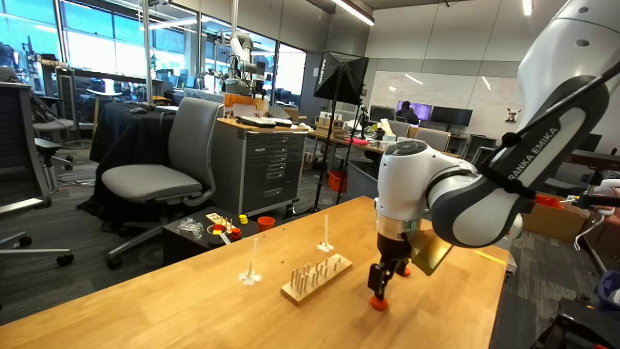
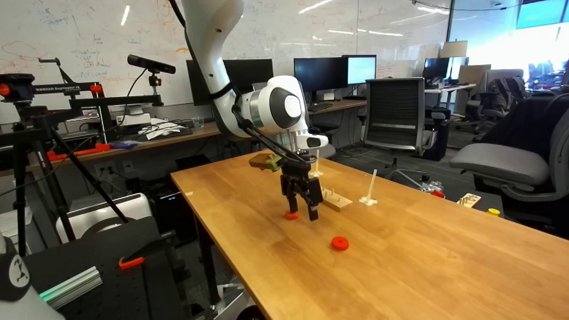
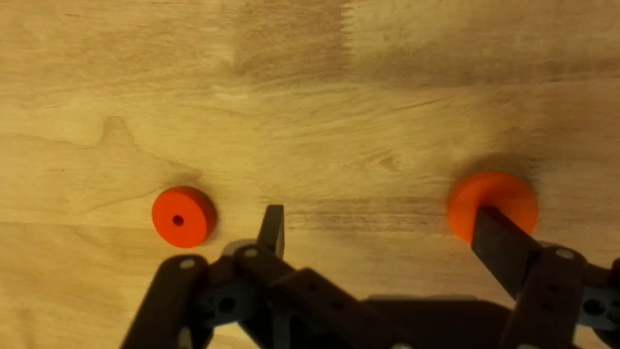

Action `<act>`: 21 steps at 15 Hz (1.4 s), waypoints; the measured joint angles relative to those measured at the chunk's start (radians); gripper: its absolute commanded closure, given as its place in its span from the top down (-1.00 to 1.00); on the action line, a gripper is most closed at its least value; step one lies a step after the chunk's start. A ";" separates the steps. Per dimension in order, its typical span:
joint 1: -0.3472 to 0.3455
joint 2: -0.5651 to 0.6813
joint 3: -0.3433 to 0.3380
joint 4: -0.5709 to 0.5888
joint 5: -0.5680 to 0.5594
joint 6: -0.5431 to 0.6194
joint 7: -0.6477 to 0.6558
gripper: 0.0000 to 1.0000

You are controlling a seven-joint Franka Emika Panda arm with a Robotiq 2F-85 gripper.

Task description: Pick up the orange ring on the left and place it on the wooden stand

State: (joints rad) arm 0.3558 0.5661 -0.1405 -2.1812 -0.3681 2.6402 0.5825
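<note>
Two alike orange rings lie flat on the table. One ring (image 1: 379, 304) (image 2: 291, 215) (image 3: 465, 198) is under a fingertip; I cannot tell whether it is touched. The other ring (image 1: 406, 273) (image 2: 340, 243) (image 3: 180, 218) lies outside the opposite finger, partly hidden behind the gripper in an exterior view. Which ring is on the left differs between views. My gripper (image 1: 390, 285) (image 2: 303, 214) (image 3: 380, 211) points down, open and empty, low over the table. The wooden stand (image 1: 323, 283) (image 2: 338, 202) with upright pegs lies beside the gripper, partly hidden behind it in an exterior view.
Two thin white rods (image 1: 252, 261) (image 1: 326, 233) stand upright from white bases beyond the stand. The wooden table (image 1: 193, 305) ends near a low black table (image 1: 179, 247) holding another peg board, cups and yellow pieces.
</note>
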 measured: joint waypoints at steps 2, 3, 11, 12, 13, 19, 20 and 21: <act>0.013 -0.011 -0.005 -0.022 -0.011 0.027 0.000 1.00; 0.019 -0.017 -0.007 -0.033 -0.015 0.038 0.000 1.00; 0.039 -0.031 -0.003 -0.060 -0.020 0.054 -0.036 1.00; 0.039 -0.030 0.002 -0.060 -0.020 0.050 -0.057 1.00; 0.038 -0.030 0.008 -0.059 -0.019 0.042 -0.078 1.00; 0.016 -0.030 0.062 -0.032 -0.015 -0.058 -0.245 1.00; 0.013 -0.030 0.067 -0.023 -0.015 -0.075 -0.263 1.00; 0.012 -0.029 0.066 -0.016 -0.015 -0.082 -0.265 1.00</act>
State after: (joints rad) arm 0.3682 0.5367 -0.0742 -2.1968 -0.3832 2.5579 0.3170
